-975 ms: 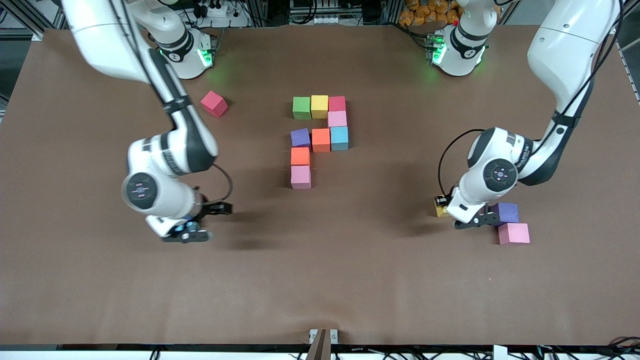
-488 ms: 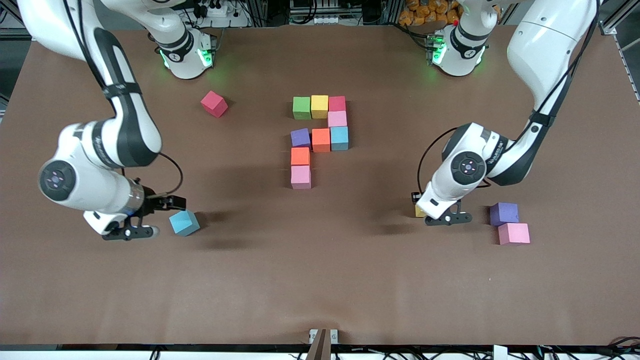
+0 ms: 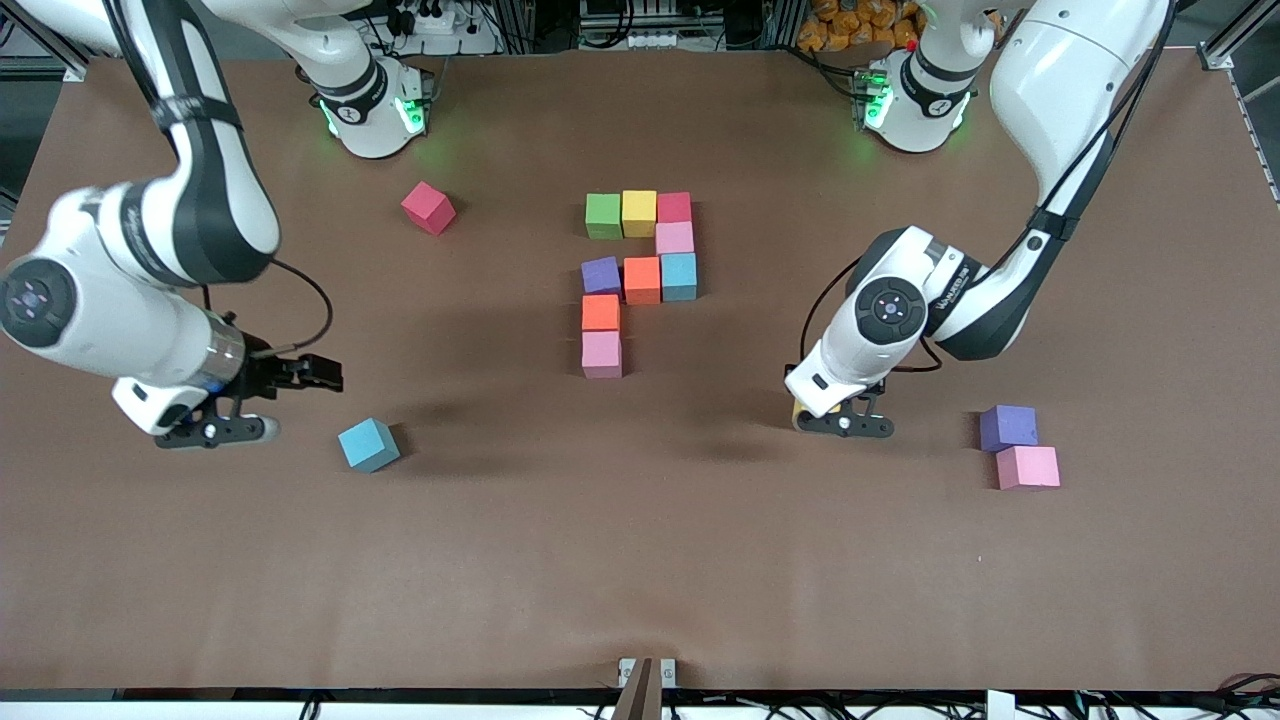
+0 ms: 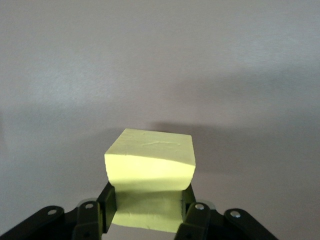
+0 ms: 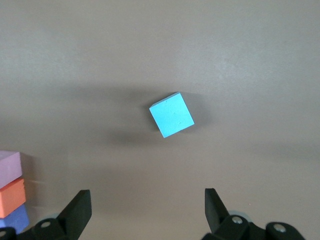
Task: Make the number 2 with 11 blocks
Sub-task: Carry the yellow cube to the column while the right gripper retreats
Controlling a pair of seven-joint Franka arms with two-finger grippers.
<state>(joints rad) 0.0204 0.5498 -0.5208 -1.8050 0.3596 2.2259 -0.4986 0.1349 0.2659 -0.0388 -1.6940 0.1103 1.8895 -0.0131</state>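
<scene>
Bench: showing plain matte brown.
Number 2: showing green, yellow, red, pink, blue, orange, purple, orange and pink blocks.
Loose blocks: red, blue, purple, pink.
Held block: showing pale yellow.
Arms: showing white with black joints.

Open table — number 2 mid-table

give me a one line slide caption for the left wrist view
Left gripper shut on a yellow block, carried above the bare brown table.
</scene>
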